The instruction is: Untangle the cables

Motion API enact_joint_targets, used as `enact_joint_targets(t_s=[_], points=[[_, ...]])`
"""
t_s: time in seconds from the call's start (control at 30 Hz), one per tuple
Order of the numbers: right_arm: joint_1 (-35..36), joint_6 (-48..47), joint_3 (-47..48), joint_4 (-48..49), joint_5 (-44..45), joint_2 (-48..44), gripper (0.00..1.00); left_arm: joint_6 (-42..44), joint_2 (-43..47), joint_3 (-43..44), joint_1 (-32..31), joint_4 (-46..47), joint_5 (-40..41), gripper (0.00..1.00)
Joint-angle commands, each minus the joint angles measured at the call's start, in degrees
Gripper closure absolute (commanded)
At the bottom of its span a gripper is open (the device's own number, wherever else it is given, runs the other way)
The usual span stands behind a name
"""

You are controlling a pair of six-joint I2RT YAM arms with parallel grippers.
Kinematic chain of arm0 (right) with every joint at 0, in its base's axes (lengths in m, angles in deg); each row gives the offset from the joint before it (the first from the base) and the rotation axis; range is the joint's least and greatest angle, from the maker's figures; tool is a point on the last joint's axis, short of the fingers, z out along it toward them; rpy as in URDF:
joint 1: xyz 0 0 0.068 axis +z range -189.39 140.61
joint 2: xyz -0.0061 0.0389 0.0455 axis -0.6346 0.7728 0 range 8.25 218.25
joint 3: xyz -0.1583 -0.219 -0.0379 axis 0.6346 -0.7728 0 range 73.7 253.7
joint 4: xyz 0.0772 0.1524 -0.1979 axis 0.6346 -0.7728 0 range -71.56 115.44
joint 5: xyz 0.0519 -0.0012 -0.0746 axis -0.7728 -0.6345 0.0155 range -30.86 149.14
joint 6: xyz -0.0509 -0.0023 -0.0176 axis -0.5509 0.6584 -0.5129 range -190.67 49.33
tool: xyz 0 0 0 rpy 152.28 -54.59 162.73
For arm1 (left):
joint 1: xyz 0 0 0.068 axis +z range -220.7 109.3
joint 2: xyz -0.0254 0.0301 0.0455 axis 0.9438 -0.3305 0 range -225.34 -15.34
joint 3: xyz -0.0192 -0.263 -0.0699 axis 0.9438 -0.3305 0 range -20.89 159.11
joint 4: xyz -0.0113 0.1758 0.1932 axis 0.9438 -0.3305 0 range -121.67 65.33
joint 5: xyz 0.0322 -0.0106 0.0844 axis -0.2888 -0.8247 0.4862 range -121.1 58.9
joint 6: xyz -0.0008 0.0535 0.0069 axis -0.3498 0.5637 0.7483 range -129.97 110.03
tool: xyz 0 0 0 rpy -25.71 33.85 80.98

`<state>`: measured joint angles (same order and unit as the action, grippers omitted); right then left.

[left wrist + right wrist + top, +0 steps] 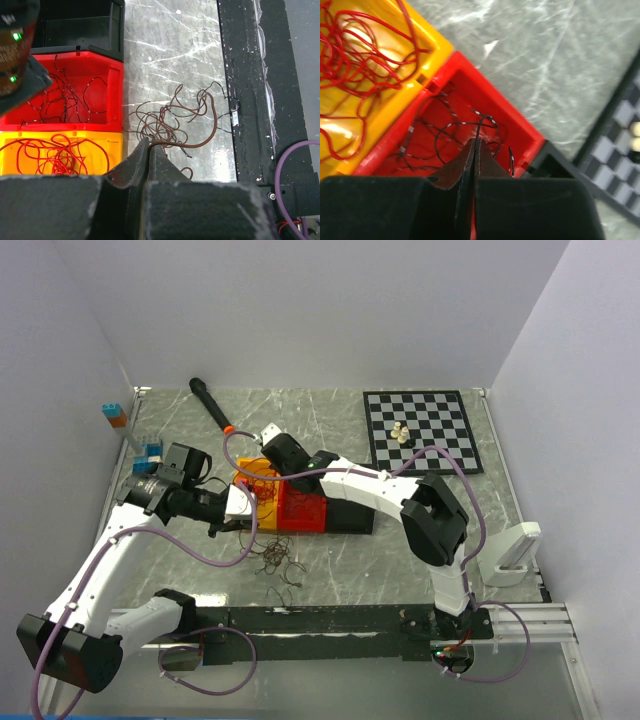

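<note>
Overhead, grey marbled tabletop [330,415], brown cables [275,565], white walls [300,310], chessboard [445,412].

We're looking at a robot lab cell: plain white walls [300,310] boxing in a marbled table [330,410], robot arms [375,488] bolted to a black rail [330,618], chessboard [445,420] on top

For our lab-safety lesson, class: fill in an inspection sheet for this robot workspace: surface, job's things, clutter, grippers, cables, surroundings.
Surface: grey marbled table, black rail at its near edge.
Job's things: red cables in the yellow bin; black striped cables in the red bin; brown cables loose on the table.
Clutter: black bin, chessboard with chess pieces, black tool, toy blocks, white stand.
Grippers: left gripper shut on a brown cable; right gripper shut on a black striped cable over the red bin.
Cables: purple hoses loop beside both arms.
Surroundings: white walls.
</note>
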<state>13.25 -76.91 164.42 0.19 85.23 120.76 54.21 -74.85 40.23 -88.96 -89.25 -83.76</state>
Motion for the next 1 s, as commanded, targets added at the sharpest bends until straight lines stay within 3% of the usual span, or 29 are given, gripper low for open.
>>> enact_joint_targets(t_s=[0.0, 0.1, 0.27, 0.37, 0.5, 0.73, 0.97], points=[[-0.17, 8.33, 3.59, -1.2, -3.58, 1.4, 1.0, 0.41, 0.27, 2.24, -0.11, -1.08, -1.92, 0.97], [-1.92, 13.69, 3.5, -1.9, -7.96, 1.66, 0.87, 0.5, 0.53, 2.6, -0.19, -1.52, -1.65, 0.97], [-5.09, 20.12, 0.78, -0.77, -15.26, -2.02, 0.52, 0.33, 0.79, 3.13, -0.11, -1.61, -1.56, 0.96], [-7.11, 22.14, -0.63, -0.06, -19.48, -4.84, 0.42, -0.02, 0.97, 3.13, -0.11, -1.26, -1.65, 0.96], [-8.08, 22.94, -1.25, -0.23, -24.23, -8.44, 0.34, -0.81, 0.97, 3.65, -0.11, -0.81, -1.65, 0.96], [-9.22, 25.57, -5.8, 2.75, -31.97, -16.87, 0.34, -3.27, 0.88, 4.71, -0.11, 0.41, -2.27, 0.96], [-8.88, 24.7, -18.88, 10.3, -37.76, -31.1, 0.3, -23.28, 0.27, 6.9, 0.07, 14.02, 1.94, 0.95]])
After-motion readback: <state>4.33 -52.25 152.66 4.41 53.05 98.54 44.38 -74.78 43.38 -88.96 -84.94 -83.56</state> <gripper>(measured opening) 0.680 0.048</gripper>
